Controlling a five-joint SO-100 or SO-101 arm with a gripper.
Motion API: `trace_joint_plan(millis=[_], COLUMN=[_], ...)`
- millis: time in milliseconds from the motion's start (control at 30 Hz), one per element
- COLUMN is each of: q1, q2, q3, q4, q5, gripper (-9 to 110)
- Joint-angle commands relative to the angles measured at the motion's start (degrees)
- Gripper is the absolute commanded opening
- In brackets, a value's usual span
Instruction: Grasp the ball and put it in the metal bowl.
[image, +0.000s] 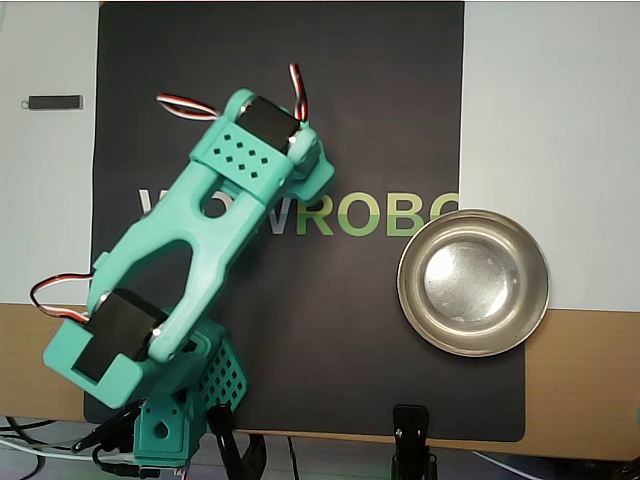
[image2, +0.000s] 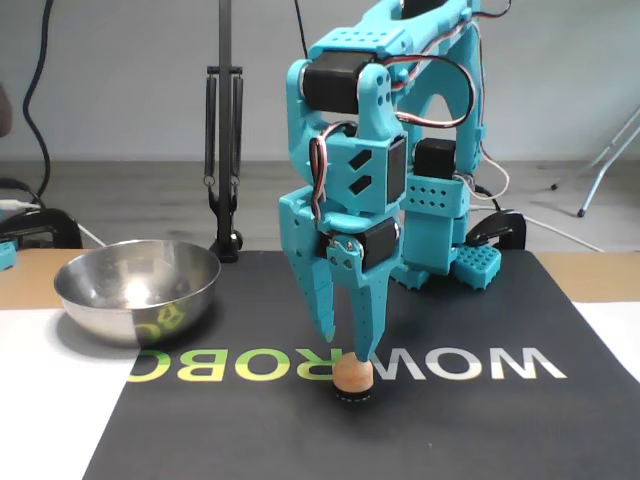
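Teal hand (image2: 344, 352) hangs part-open over the ball (image2: 352, 377), holding nothing — lower until fingers straddle it, then close gently.

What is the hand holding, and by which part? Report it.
Nothing yet. The turquoise hand stands open just above the small tan wooden ball, fingers not closed on it; the ball sits on the black mat.

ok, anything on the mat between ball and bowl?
Nothing loose. In the fixed view, only black mat and its printed letters lie between the ball and the bowl. The overhead view shows the same stretch bare, though the arm hides the ball there.
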Motion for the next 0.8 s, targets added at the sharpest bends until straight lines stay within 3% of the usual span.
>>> trace_joint_plan(millis=[0, 767], q1=[-0.26, -1.67], q2=[0.18, -3.78], q3=[-1.41, -2.11], q4=[-0.18, -0.88], q5=[0.09, 0.18], gripper=[50, 50])
